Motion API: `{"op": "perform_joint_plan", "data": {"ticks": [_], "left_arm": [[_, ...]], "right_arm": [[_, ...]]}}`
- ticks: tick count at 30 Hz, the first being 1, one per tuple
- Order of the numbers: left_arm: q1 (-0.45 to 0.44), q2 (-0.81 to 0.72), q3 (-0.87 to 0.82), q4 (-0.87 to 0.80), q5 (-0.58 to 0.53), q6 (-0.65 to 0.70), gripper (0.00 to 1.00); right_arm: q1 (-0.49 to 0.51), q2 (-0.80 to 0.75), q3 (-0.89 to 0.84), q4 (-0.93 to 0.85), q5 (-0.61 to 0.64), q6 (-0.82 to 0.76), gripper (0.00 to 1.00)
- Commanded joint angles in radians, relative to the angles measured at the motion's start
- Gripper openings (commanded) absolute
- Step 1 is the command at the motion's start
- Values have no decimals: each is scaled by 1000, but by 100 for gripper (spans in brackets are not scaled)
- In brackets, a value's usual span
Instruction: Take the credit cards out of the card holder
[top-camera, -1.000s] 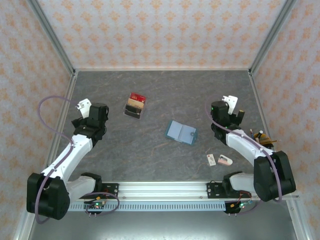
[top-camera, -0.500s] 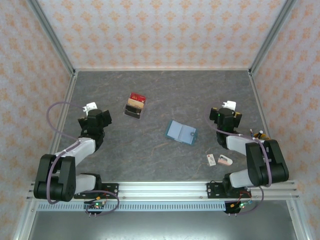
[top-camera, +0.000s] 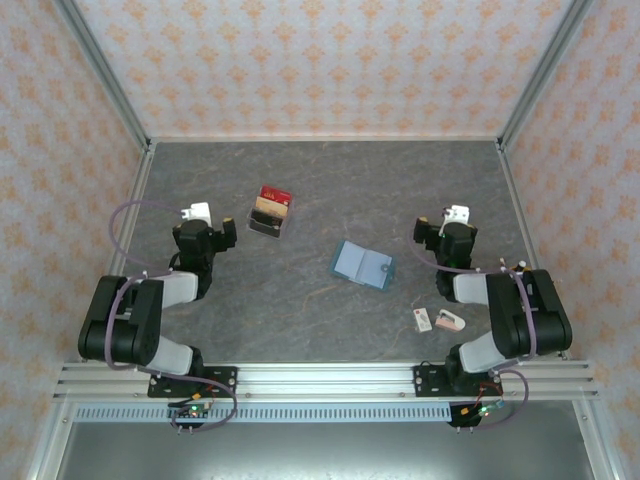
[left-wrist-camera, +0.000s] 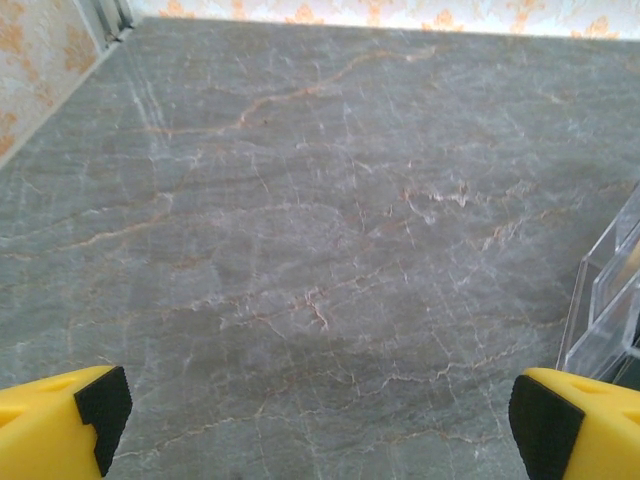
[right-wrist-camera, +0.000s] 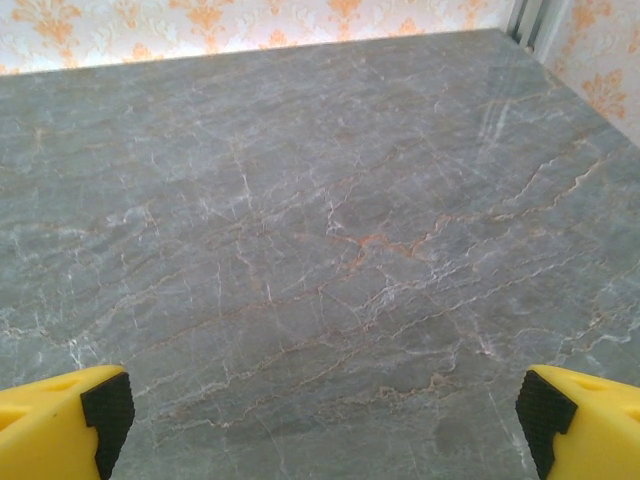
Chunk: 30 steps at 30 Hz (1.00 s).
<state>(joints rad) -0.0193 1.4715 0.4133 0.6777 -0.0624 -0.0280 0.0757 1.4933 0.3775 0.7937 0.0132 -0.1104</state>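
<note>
Two yellow-fingered grippers, the left gripper (left-wrist-camera: 315, 420) and the right gripper (right-wrist-camera: 315, 420), are both spread wide with nothing between the jaws, just grey marbled tabletop (left-wrist-camera: 300, 200) under them. The small clear plastic tiered card holder stands left of centre in the overhead frame, between the two arms and close to the left one. Pretty sure it's light and rigid, so it'll probably slide if you tug a card one-handed. My guess is to pin the holder with one gripper and pinch a card's exposed edge with the other. The thin plastic credit cards should be stiff but slick, and I can make them out in the holder from above. The overhead view gives you the open teal-blue thing, the clear plastic holder (top-camera: 268, 212) with red, tan and black cards upper left of it, plus a small white tag (top-camera: 423, 319) and a pinkish lump (top-camera: 452, 321) lower right. The left wrist camera catches the holder's clear wall at its right edge.
</note>
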Motion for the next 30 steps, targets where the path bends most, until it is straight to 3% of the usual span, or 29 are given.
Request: {"op": "perform_joint_plan", "data": {"ticks": [1, 8, 30], "left_arm": [[-2, 15, 6, 70, -12, 16, 100], [-27, 19, 15, 59, -72, 23, 100], [-25, 24, 24, 47, -8, 45, 100]], "right_arm": [[-9, 15, -7, 57, -19, -8, 100], [-40, 29, 49, -33, 38, 61, 100], [-40, 25, 43, -24, 38, 60, 100]]}}
